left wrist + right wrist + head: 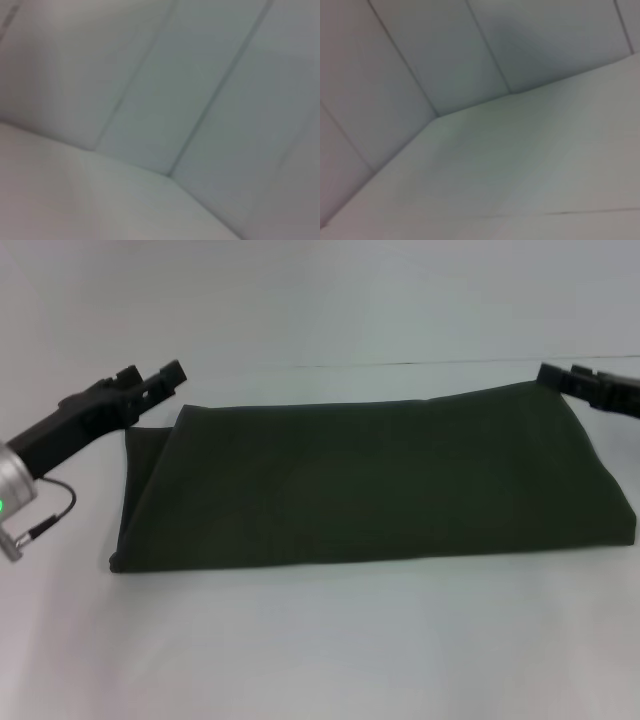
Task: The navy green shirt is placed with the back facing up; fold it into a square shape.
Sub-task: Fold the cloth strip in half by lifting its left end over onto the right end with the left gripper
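Note:
The navy green shirt [370,485] lies flat on the white table, folded into a long dark rectangle with a plain surface up. A folded layer shows at its left end. My left gripper [152,378] hovers just beyond the shirt's far left corner, open, with nothing between its fingers. My right gripper [562,378] hovers well above the shirt's far right corner, open. Neither wrist view shows the shirt or any fingers.
The white table [320,640] stretches in front of the shirt. A pale panelled wall [200,75] rises behind the table's far edge; the wall [445,55] also appears in the right wrist view. A cable [50,510] hangs from the left arm.

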Robot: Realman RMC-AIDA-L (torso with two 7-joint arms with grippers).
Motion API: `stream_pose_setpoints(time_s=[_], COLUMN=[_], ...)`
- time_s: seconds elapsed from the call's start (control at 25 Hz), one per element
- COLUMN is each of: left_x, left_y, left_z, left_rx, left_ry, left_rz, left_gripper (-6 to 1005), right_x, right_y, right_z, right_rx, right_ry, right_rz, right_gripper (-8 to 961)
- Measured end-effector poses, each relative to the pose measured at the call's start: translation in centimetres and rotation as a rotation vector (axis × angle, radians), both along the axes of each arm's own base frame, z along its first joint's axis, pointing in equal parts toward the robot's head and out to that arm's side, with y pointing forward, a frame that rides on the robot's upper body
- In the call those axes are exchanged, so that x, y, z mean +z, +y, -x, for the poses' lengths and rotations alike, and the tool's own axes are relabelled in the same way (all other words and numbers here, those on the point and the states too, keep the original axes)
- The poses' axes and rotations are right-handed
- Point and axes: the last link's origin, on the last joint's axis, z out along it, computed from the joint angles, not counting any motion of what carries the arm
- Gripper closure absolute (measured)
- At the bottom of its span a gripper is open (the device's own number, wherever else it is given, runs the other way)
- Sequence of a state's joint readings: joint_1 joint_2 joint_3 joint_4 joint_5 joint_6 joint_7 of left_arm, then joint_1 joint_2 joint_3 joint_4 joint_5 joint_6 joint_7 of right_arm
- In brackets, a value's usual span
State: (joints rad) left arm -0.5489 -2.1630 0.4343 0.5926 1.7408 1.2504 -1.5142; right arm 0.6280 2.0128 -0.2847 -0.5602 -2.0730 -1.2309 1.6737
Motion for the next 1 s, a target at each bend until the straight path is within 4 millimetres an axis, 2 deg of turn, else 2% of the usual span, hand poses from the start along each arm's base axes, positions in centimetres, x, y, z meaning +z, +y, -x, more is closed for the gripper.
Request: stream_pose_setpoints(time_s=[0.2,0.56,0.76,1.0], left_x=[-0.2,-0.5,-0.8,-2.1], left_y=[-3.0,-6.1,-7.5,-7.9], left_z=[0.4,2.5,3.7,5.3], left_rx=[-0.108,-0.120,-0.113,-0.062], left_ry=[-0.002,0.041,0.104,0.204], left_rz=[0.004,0.036,0.055,0.081], left_gripper=[148,147,148,148], right_x=[0.2,0.6,0.9,1.6], right_y=[-2.8,-6.3,-7.4,-7.5], right_z=[-1.0,-3.4,-4.5,-5.0], right_rx=[-0.017,-0.098,-0.144,-0.171], right_ry=[0.097,0.165,0.171,0.181], right_rz=[0.070,0.133,0.143,0.134], right_gripper=[264,270,270,269])
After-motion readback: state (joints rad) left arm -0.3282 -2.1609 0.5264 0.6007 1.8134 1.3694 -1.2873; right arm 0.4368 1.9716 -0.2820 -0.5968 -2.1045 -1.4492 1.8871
